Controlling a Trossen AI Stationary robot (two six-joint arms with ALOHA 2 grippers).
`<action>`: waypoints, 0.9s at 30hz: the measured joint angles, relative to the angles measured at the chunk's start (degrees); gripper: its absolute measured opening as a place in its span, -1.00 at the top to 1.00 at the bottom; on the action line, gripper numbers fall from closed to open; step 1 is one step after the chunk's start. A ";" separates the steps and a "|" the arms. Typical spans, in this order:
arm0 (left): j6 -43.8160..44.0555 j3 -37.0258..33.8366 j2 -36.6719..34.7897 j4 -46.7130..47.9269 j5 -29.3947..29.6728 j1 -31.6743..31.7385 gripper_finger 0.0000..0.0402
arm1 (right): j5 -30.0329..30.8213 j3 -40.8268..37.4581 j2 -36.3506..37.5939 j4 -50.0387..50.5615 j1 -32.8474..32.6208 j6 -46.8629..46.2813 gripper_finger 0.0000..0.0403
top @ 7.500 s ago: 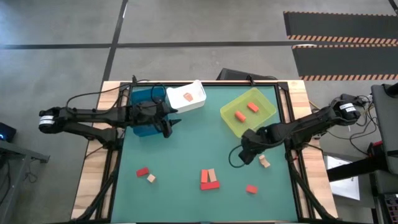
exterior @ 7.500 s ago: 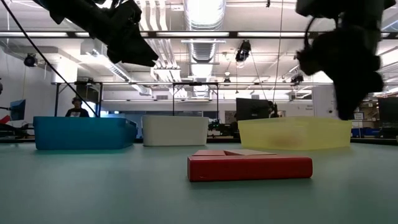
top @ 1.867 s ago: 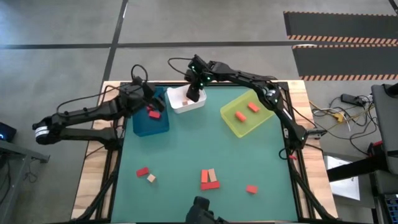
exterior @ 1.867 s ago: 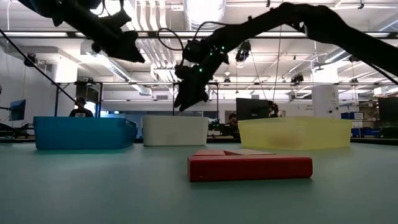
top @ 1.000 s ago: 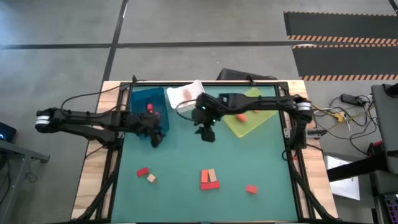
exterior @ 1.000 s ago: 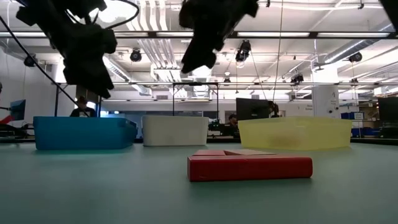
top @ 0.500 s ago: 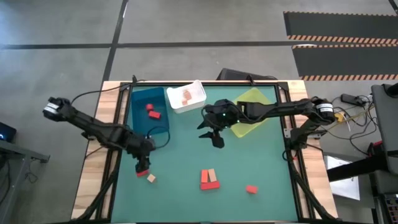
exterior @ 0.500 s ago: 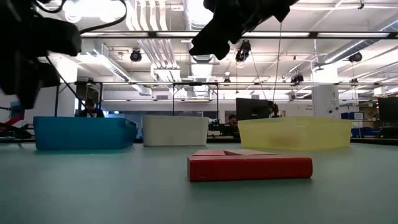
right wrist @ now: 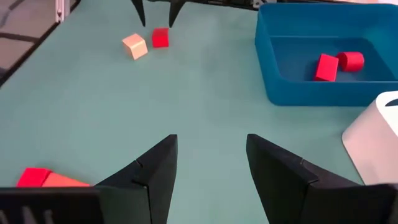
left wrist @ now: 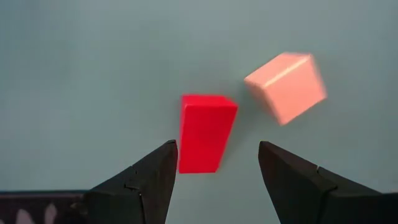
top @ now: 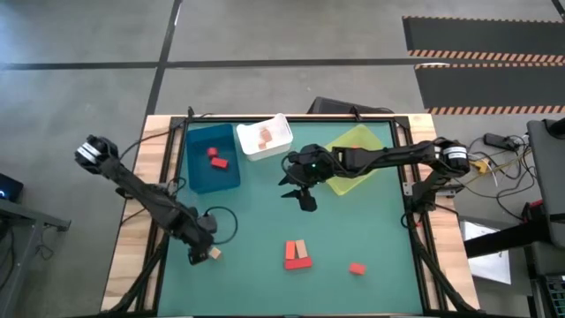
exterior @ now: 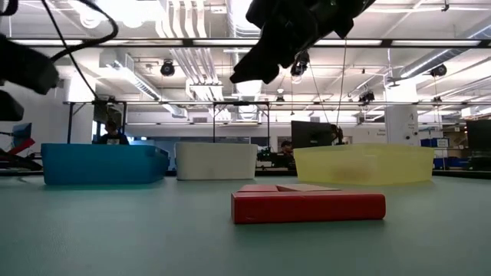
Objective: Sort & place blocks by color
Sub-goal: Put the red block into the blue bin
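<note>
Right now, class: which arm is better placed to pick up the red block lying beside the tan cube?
The left. Its gripper hangs open directly over the red block, fingers either side. The right gripper is mid-table, far off.

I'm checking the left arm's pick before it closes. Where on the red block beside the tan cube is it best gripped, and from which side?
Come straight down from above and close on the two long side faces of the red block. The left gripper is open and lines up with its narrow width. The tan cube lies apart at one corner, so keep the jaws clear of it.
</note>
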State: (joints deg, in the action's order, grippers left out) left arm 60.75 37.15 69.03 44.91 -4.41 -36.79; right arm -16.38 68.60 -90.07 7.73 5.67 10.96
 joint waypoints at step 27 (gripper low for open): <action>-1.54 0.32 10.35 -0.18 3.97 -0.78 0.43 | -0.07 0.00 -0.76 0.54 0.63 1.10 0.09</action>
State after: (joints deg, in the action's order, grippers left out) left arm 59.22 37.47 79.38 44.73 -0.44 -37.56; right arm -16.45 68.60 -90.83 8.27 6.31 12.05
